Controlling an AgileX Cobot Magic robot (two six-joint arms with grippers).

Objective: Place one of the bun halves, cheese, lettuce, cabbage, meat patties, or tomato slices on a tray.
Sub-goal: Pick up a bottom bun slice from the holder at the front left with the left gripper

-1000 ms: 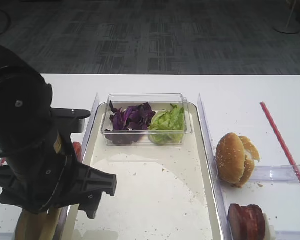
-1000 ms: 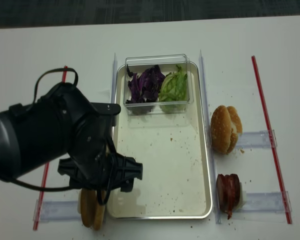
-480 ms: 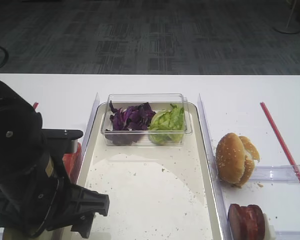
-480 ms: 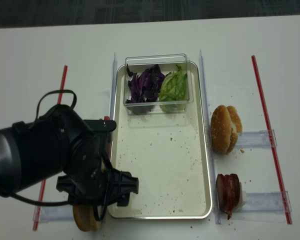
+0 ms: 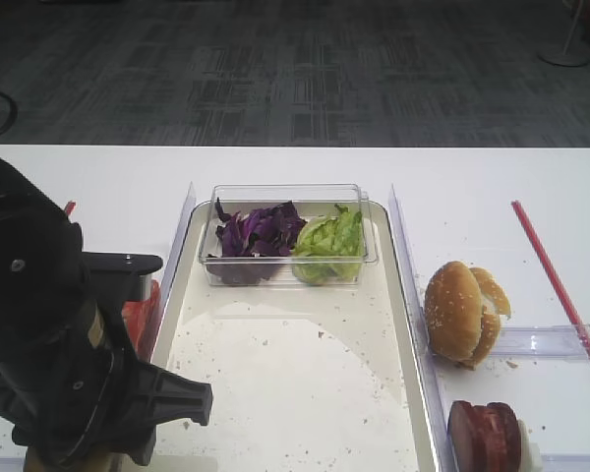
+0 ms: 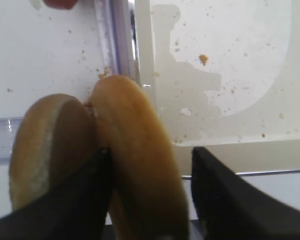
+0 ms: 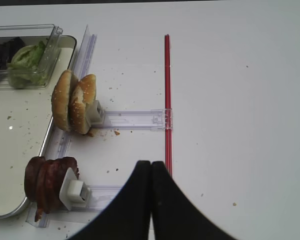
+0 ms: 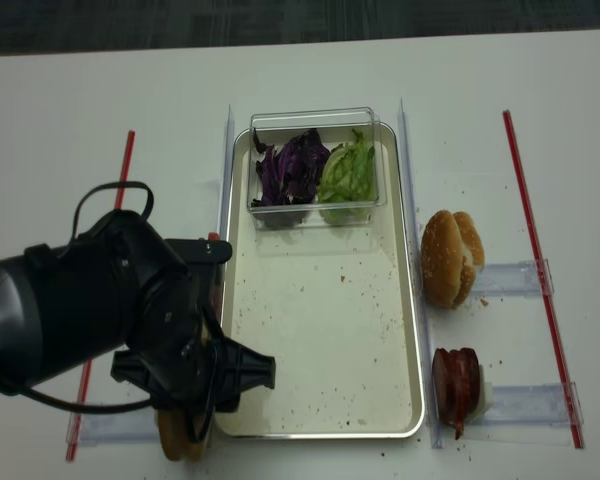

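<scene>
Overhead and wrist views of the white bench point(image 5: 472, 177). We are seeing the left claw point(image 6: 150, 150) reaching down over two plain bun halves standing on edge, side by side and touching, just outside the left rim of the tray point(image 5: 295, 393). Its two dark fingers point(image 6: 85, 195) are straddling the golden bun half point(image 6: 135, 145) nearer the tray: one finger is sitting in the seam between it and the outer bun half point(image 6: 45, 145), and the other is standing on the tray side. A thin sliver is showing between that finger and the crust, so we cannot tell whether the claw is pinching the bun or only bracketing it. From above, the bulky black left arm point(image 8: 90, 310) is hiding most of this pair.

The tray is lying bare and crumb-speckled. A small clear plastic box point(image 5: 287, 192) is sitting at its far end, holding purple cabbage point(image 5: 256, 231) on the left and green lettuce point(image 5: 329, 241) on the right. The tomato slices point(image 5: 140, 310) are showing as a red-orange patch beside the tray's left rim, partly behind the arm.

To the right of the tray, sesame-seeded buns point(image 5: 462, 310) and meat patties point(image 5: 484, 433) are standing on edge in clear holders point(image 7: 135, 119), near a red strip point(image 5: 556, 280). The right claw point(image 7: 151, 172) is hanging over the bench there with its fingers half open, holding nothing.
</scene>
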